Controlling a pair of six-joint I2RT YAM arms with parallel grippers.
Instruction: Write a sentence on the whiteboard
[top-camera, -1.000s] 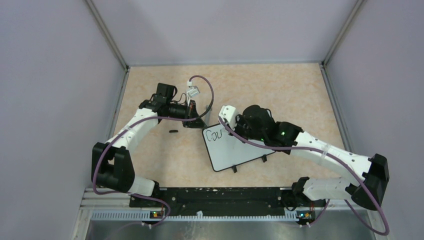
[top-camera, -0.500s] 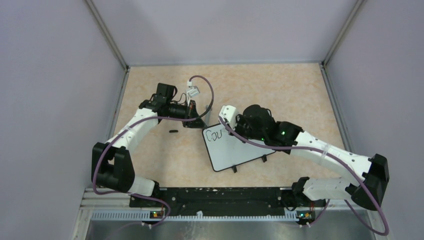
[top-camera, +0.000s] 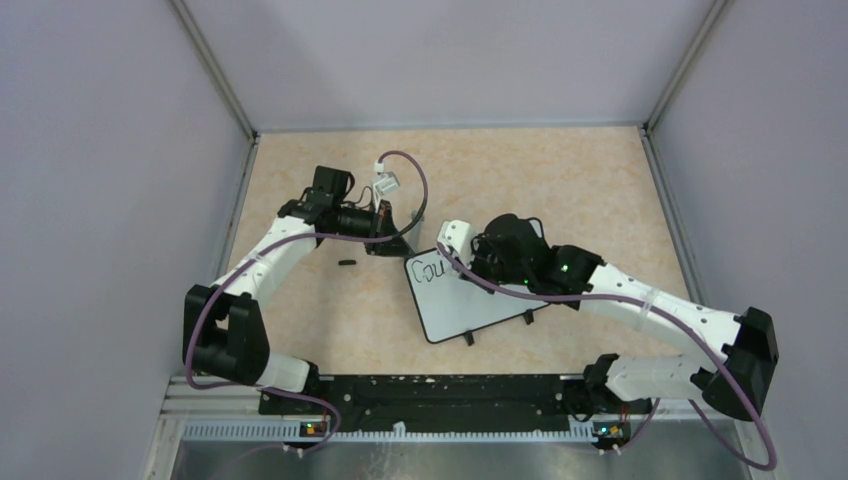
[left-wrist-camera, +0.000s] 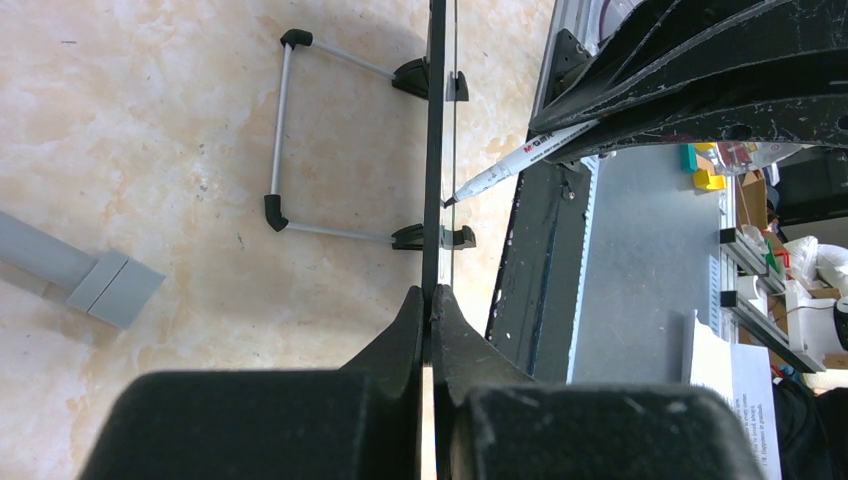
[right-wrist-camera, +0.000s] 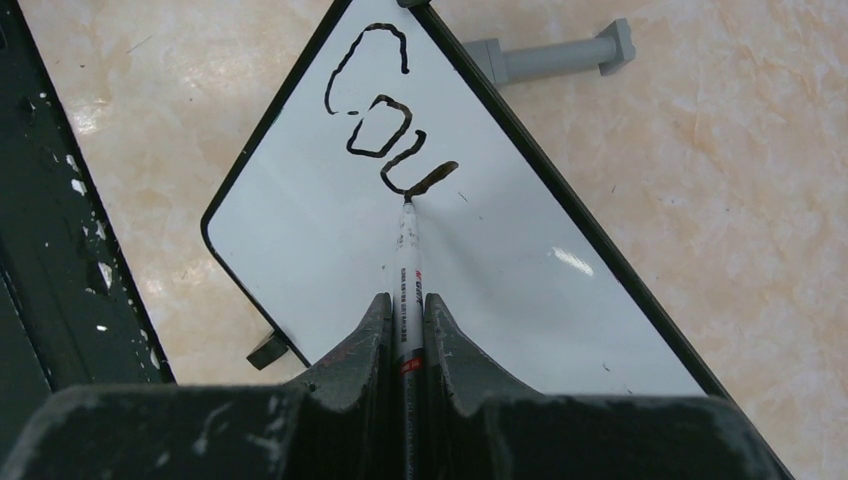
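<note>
The whiteboard (top-camera: 478, 304) lies tilted at the table's middle, propped on its wire legs. It shows face-on in the right wrist view (right-wrist-camera: 320, 250) and edge-on in the left wrist view (left-wrist-camera: 434, 150). Black letters "Cou" (right-wrist-camera: 378, 110) are at its top left, also in the top view (top-camera: 430, 270). My left gripper (left-wrist-camera: 432, 296) is shut on the board's edge, at its far left corner (top-camera: 398, 240). My right gripper (right-wrist-camera: 405, 302) is shut on a white marker (right-wrist-camera: 408, 255) whose tip touches the board at the end of the "u". The marker also shows in the left wrist view (left-wrist-camera: 505, 165).
A small black cap-like piece (top-camera: 347, 263) lies on the table left of the board. A grey bar (right-wrist-camera: 550, 55) lies beyond the board's far edge. A black rail (top-camera: 440, 392) runs along the near edge. Enclosure walls (top-camera: 120, 200) close in both sides and the back.
My right wrist has shifted slightly nearer with the marker still on the board. The left arm and the board have not moved.
</note>
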